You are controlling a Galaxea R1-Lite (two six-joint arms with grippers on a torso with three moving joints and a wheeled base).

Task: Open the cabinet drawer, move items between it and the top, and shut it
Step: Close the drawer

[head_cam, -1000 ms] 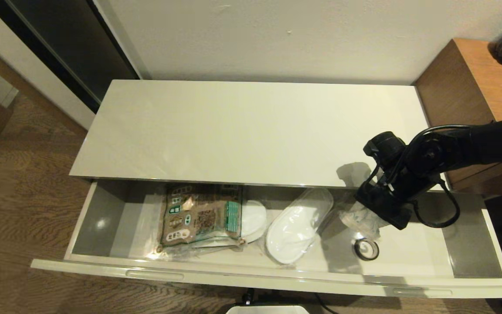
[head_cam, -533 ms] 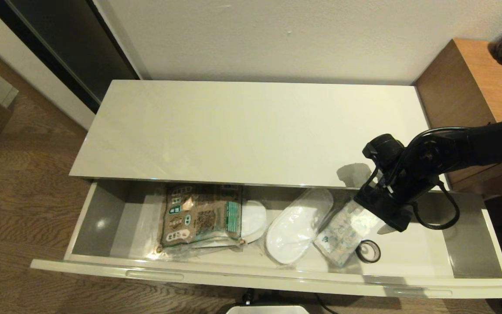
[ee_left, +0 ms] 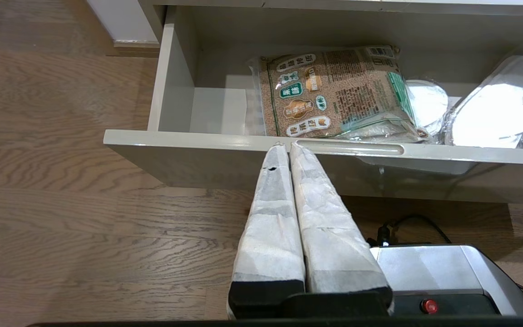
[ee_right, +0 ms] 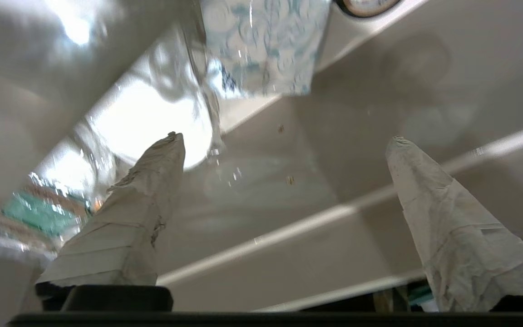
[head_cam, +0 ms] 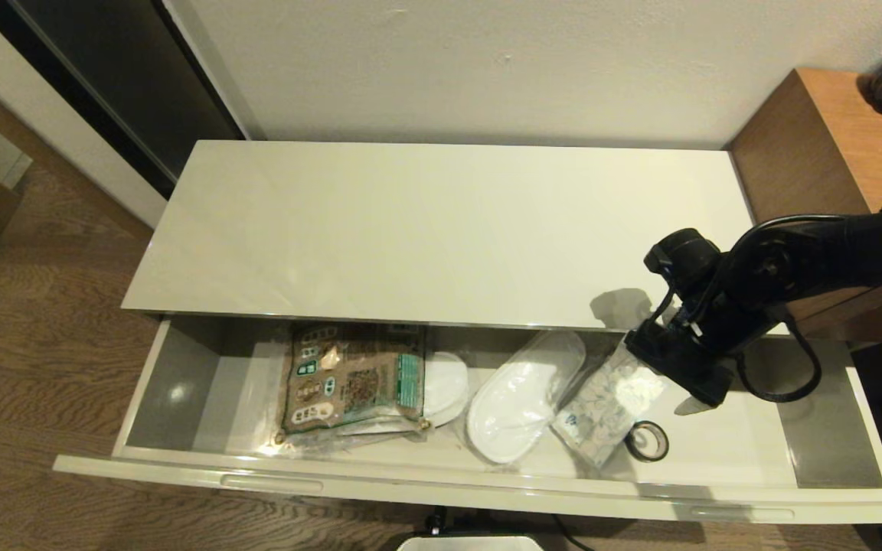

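We see the glossy cream cabinet drawer pulled open below the smooth, flat top. Our right gripper hangs over the drawer's right half, its paper-wrapped tapered fingers spread wide and holding nothing. At its 7 o'clock, the soft tissue pack in crinkly clear wrap lies on the drawer floor, touching the oval white slipper at 9 o'clock and a small black tape ring at 4 o'clock. A brown-and-green printed packet lies farther left. Our left gripper sits parked before the drawer front, fingers pressed together.
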